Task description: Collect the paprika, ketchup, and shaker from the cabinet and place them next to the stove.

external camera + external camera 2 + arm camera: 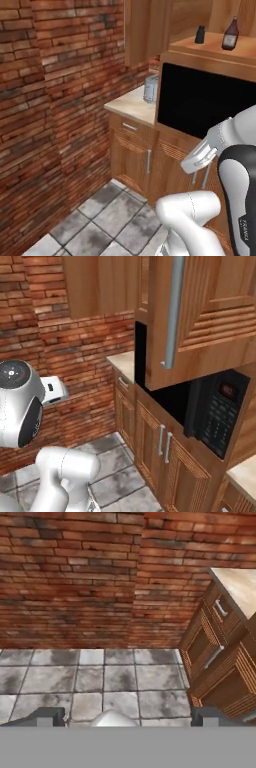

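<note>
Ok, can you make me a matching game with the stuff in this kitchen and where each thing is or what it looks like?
Things:
1. ketchup
2. shaker
3. end effector
4. microwave

Descriptions:
A. small and all black, on the cabinet shelf
B. wide open, over the grey floor tiles
C. dark red bottle with a pale label
D. black, with a keypad, under the open wooden door

Pairs: 1-C, 2-A, 3-B, 4-D
</note>
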